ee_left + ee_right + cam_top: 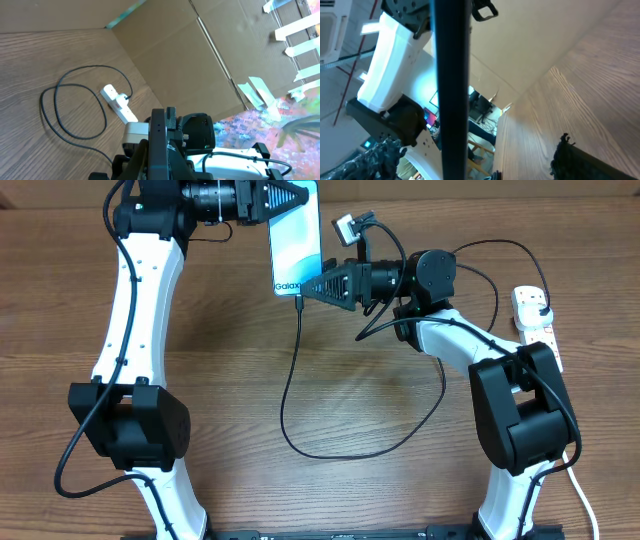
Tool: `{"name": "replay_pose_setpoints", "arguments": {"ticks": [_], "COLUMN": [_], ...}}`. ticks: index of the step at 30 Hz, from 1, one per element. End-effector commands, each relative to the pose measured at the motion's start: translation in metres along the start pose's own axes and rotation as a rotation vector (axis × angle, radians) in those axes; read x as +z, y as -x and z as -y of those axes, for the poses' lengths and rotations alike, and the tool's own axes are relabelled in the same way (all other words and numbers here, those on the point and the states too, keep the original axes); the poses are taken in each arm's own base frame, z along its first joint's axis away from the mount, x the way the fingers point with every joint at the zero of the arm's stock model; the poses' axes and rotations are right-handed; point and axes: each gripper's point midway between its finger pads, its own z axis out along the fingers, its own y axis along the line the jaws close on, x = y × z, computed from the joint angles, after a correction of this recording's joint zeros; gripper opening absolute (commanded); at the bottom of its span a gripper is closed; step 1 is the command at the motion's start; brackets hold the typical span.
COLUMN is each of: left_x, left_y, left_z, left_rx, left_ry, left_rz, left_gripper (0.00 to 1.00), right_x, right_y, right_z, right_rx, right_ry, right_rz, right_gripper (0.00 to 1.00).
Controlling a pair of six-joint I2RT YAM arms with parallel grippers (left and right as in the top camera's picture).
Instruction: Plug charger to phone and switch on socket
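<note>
The phone (295,240), screen lit blue, is held up off the table at the back, and my left gripper (290,200) is shut on its upper end. In the left wrist view its dark edge (159,125) runs between the fingers. The charger (290,395), a thin black cable, meets the phone's lower edge, loops across the table and runs to the white socket (535,315) at the right, also visible as the socket (119,104). My right gripper (308,288) is at the phone's lower corner, open. Its fingers (572,162) stand wide on either side of the phone's edge (452,75).
A thick white cord (585,500) trails from the socket toward the front right. A brown cardboard wall (200,65) stands behind the table. The right arm's black elbow joint sits just in front of the socket.
</note>
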Motion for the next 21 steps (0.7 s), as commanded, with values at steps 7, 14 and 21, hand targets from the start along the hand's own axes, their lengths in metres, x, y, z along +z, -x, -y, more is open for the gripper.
{"name": "replay_pose_setpoints", "arguments": {"ticks": [7,14,21], "left_x": [-0.036,-0.062,-0.063], "left_y": [0.012,0.019,0.019], "left_z": [-0.002,-0.009,-0.011], "left_rx": [0.013,-0.021,-0.028], "left_ry": [-0.006,0.011,0.022], "left_rz": [0.044,0.084,0.089], "left_gripper": [0.04,0.04,0.04], "right_x": [-0.009,-0.041,-0.067], "right_y": [0.012,0.01,-0.013], "right_z": [0.002,0.054,0.095], "right_rx": [-0.018,0.168,0.255], "right_ry": [-0.017,-0.159,-0.287], "right_rz": [0.03,0.058,0.045], "right_gripper": [1.0,1.0,1.0]}}
